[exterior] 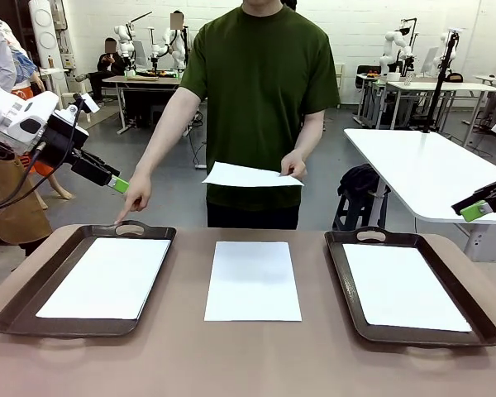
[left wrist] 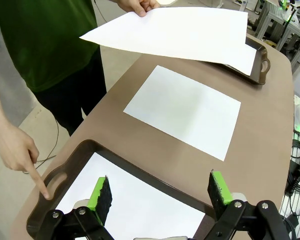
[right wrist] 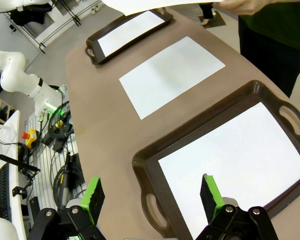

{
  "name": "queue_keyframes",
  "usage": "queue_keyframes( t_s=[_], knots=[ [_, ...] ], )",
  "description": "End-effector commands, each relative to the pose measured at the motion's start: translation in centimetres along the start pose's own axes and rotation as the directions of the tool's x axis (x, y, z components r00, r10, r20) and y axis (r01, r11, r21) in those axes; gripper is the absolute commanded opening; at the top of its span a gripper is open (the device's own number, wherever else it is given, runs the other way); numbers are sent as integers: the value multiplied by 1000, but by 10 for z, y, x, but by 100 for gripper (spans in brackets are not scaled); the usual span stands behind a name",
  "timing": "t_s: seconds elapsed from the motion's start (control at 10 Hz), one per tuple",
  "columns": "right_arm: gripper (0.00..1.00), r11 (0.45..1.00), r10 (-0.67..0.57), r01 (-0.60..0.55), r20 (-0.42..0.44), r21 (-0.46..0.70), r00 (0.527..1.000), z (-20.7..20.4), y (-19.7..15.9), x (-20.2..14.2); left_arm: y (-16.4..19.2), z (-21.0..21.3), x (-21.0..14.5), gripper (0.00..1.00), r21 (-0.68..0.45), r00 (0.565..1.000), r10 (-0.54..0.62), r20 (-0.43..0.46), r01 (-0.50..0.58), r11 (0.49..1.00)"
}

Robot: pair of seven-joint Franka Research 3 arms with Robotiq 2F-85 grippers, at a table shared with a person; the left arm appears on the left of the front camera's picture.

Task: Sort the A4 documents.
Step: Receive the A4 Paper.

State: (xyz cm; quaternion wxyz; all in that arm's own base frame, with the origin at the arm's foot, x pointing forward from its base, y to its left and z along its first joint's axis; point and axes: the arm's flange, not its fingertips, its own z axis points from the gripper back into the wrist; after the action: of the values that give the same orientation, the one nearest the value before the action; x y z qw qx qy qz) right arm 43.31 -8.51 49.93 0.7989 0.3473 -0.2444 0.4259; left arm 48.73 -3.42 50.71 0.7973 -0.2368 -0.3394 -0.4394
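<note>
Three A4 documents lie flat: one in the left tray (exterior: 107, 277), one on the bare table in the middle (exterior: 253, 279), one in the right tray (exterior: 405, 285). The person holds another sheet (exterior: 250, 175) above the far edge. Their other hand (exterior: 136, 198) points a finger at the left tray's far handle. My left gripper (exterior: 118, 184) hovers open above that tray's far left corner; its wrist view has the green pads (left wrist: 102, 192) wide apart over the tray's sheet (left wrist: 140, 210). On the right, my right gripper (exterior: 477, 211) hangs open beyond the right tray, and its pads (right wrist: 210, 190) stand apart, one over that sheet (right wrist: 235, 165) and the other over the bare table.
Two dark brown handled trays sit on the brown table, left (exterior: 21, 306) and right (exterior: 339, 281). The person stands at the far edge in the middle. A white table (exterior: 430, 165) stands behind on the right.
</note>
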Motion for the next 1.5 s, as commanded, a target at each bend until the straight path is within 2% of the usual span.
queue_keyframes(
  t_s=[0.0, 0.2, 0.4, 0.7, 0.9, 1.1, 1.4],
  knots=[
    [100, 1000, 6, -6, 1, 5, 1000, 0, 1, 0, 0, 0, -1, 100, -8, 1000, -20, 1, 20, 1000],
    [100, 1000, 6, -6, 1, 5, 1000, 0, 1, 0, 0, 0, 0, 100, 0, 1000, 0, 0, 0, 1000],
    [100, 1000, 6, -6, 1, 5, 1000, 0, 1, 0, 11, -10, -4, 100, -59, 989, 131, 69, -127, 990],
    [100, 1000, 6, -6, 1, 5, 1000, 0, 1, 0, 26, -35, 9, 100, -142, 958, 277, 71, -265, 954],
    [100, 1000, 6, -6, 1, 5, 1000, 0, 1, 0, 41, -58, 17, 100, -221, 898, 438, 46, -419, 881],
    [100, 1000, 6, -6, 1, 5, 1000, 0, 1, 0, 55, -86, 22, 100, -340, 804, 595, -2, -560, 756],
    [100, 1000, 6, -6, 1, 5, 1000, 0, 1, 0, 69, -104, 29, 100, -418, 733, 679, -46, -631, 653]
  ],
)
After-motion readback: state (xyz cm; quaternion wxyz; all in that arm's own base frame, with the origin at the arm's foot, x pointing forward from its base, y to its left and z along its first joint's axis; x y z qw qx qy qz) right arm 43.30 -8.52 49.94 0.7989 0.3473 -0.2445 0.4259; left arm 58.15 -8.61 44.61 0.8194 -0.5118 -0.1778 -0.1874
